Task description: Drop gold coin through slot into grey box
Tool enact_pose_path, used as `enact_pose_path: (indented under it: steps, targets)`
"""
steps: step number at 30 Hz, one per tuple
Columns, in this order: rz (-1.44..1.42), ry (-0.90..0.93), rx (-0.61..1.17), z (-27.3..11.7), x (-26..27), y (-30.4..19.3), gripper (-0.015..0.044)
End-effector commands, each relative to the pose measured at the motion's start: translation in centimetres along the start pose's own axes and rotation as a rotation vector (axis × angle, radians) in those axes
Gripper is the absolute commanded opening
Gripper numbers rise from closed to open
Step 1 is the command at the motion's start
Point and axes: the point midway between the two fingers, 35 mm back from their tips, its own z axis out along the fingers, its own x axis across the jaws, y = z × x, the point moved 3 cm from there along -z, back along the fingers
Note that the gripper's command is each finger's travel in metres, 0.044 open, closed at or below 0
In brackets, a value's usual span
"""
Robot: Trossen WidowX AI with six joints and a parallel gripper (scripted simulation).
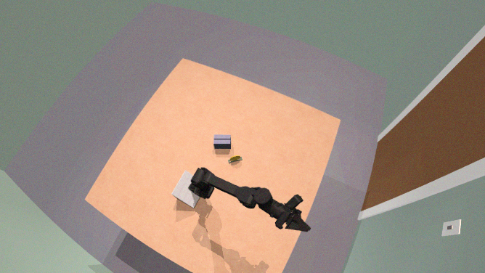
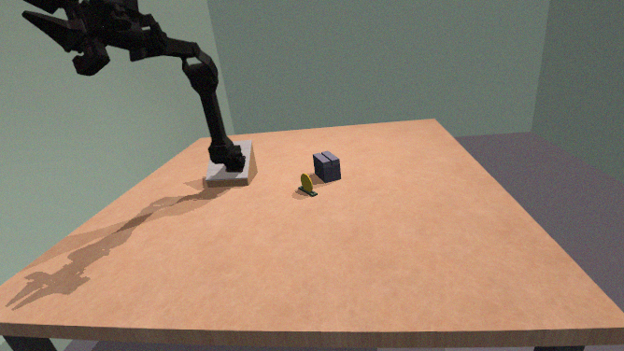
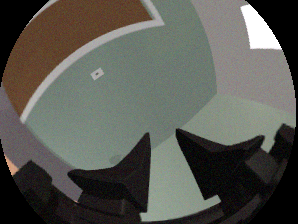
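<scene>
Exterior view shows us the coin [image 2: 305, 182] standing on edge in its holder [image 2: 308, 190] on the table [image 2: 420, 233], just near-left of the grey box [image 2: 326, 166], while our hand [image 2: 44, 25] hangs high at the far left, well apart from both. Our hand is partly closed with a gap between the fingers and grips nothing. We judge the coin stiff, light and smooth, likely to slip or twist, so we would pinch its two flat faces near the top edge, keeping it upright for the slot.
</scene>
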Motion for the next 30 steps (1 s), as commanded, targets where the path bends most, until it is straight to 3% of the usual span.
enact_pose_path:
  steps: [1, 5, 16, 23, 30]
  targets:
    - [0.215, 0.199, 0.045, 0.8, 6.2, -0.8, 0.0161]
    - [0.412, 0.406, 0.103, 0.4, 12.6, -0.5, 0.0161]
    - [0.689, 0.786, 0.187, -3.6, 22.8, 3.1, 0.0161]
    - [0.855, 1.14, 0.379, -10.8, 30.7, 7.4, 0.0161]
    - [0.846, 1.471, 0.552, -20.4, 35.0, 11.7, 0.0161]
